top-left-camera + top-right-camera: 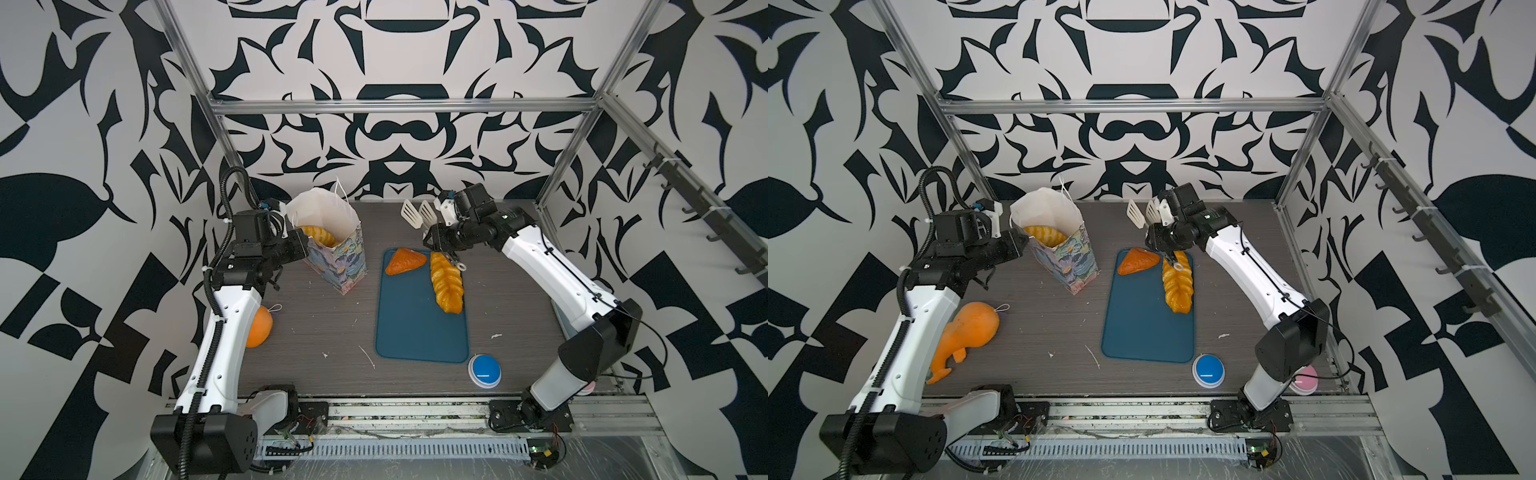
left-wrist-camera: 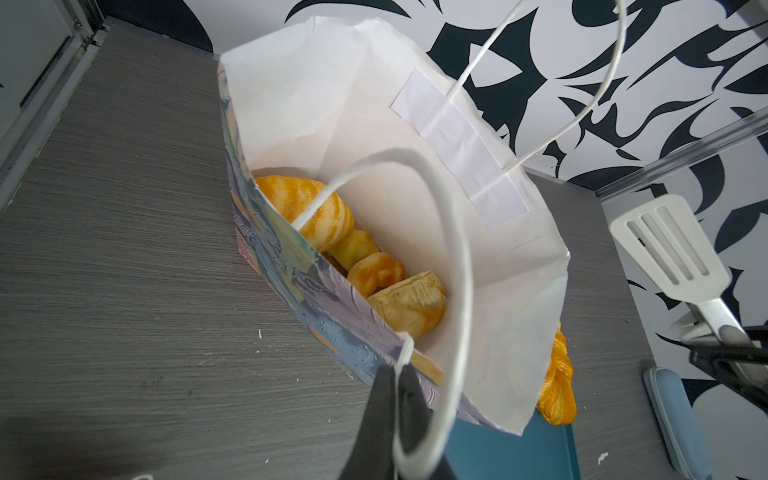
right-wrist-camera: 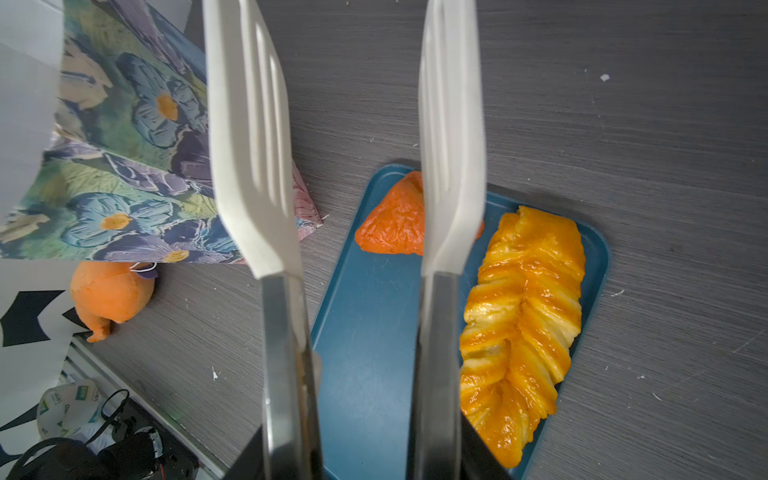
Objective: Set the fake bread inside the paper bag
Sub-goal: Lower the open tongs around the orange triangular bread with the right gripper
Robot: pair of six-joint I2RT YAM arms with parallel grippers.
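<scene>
Left wrist view: left gripper point(image 2: 395, 374) pinches the paper bag point(image 2: 299, 104) rim, fake bread point(image 2: 286, 195) just beyond its jaws. White tongs point(image 3: 232, 187) sit clasped in the right gripper point(image 1: 441, 244), blades spread.

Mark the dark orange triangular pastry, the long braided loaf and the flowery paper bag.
dark orange triangular toy pastry point(image 1: 405, 262): in a top view, its centre.
long braided golden toy loaf point(image 1: 446, 286): in a top view, mid-length.
flower-printed paper bag point(image 1: 340, 266): in a top view, printed outer wall.
</scene>
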